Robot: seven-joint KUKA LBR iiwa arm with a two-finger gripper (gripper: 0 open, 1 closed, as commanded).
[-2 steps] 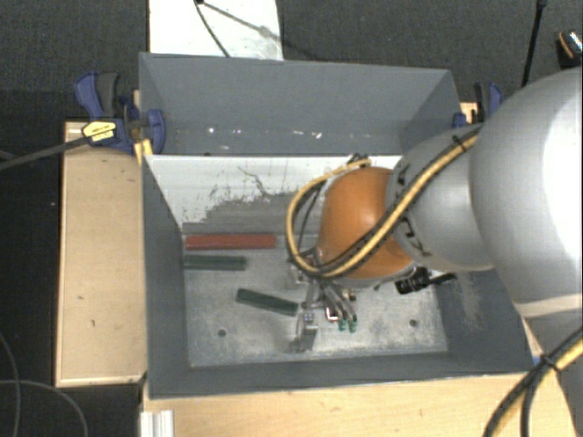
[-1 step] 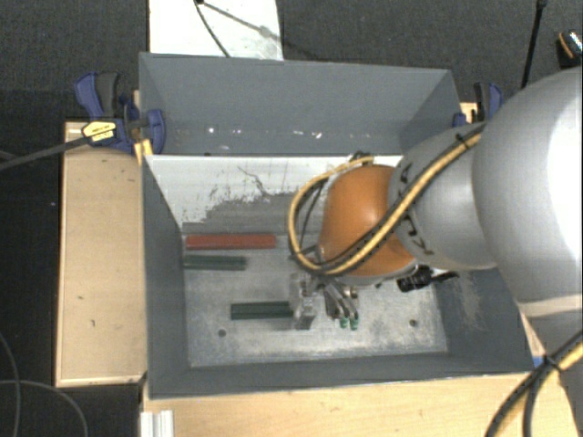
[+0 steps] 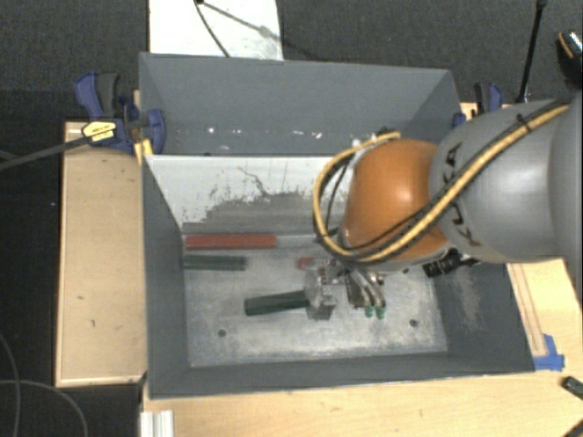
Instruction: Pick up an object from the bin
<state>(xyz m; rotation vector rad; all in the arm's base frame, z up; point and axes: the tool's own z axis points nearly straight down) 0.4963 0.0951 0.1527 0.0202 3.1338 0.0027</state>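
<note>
From where I stand, the grey metal bin [image 3: 164, 280] has its few loose things toward the left and middle of the floor. At the left, against the foot of the back wall, lies a long reddish-brown bar [image 3: 230, 240], running across the frame. Just below it and apart from it is a shorter dark green bar [image 3: 214, 262], lying the same way.

Lower and nearer the centre lies a dark green stick [image 3: 276, 304], slightly tilted, with its right end higher. That end runs right up to the left side of the gripper [image 3: 344, 297]. A small reddish piece [image 3: 305, 263] sits just above that spot.

The gripper is down low at the floor, centre frame. I cannot tell whether the claw is open, closed, or clasping the stick. Above it bulges the orange cover [image 3: 392, 198], looped by a yellow-and-black cable [image 3: 321, 198], and the grey arm [image 3: 519, 189] reaches in from the right edge.
</note>
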